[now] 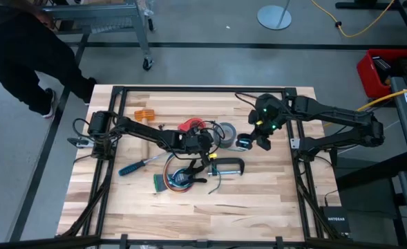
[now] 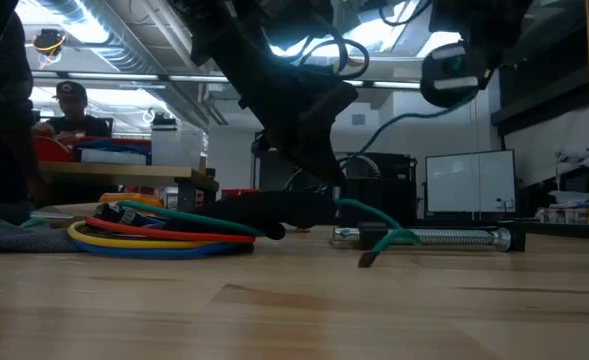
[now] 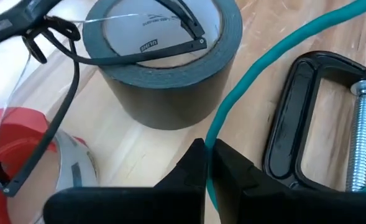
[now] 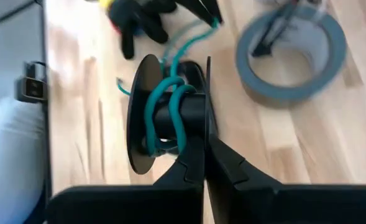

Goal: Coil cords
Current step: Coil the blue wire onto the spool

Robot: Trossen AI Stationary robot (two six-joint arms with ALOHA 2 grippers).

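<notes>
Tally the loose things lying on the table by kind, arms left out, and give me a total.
Coiled multicoloured cord bundle: 1
Green cord, pinched in the left gripper: 1
Roll of grey tape: 1
C-clamp: 1
Screwdriver with blue handle: 1
Small orange piece: 1
Red item, partly hidden: 1
Spool wound with green cord, held by the right gripper: 1
Black spring clamp: 1
Small green pad: 1
Total: 10

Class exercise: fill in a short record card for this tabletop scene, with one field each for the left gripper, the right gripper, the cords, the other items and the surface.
left gripper: shut on the green cord, low over the table's middle
right gripper: shut on a black spool wound with green cord, raised right of centre
cords: coloured coil lying flat on the table
other items: roll of grey tape, metal clamp, screwdriver, red piece
surface: wooden table
</notes>
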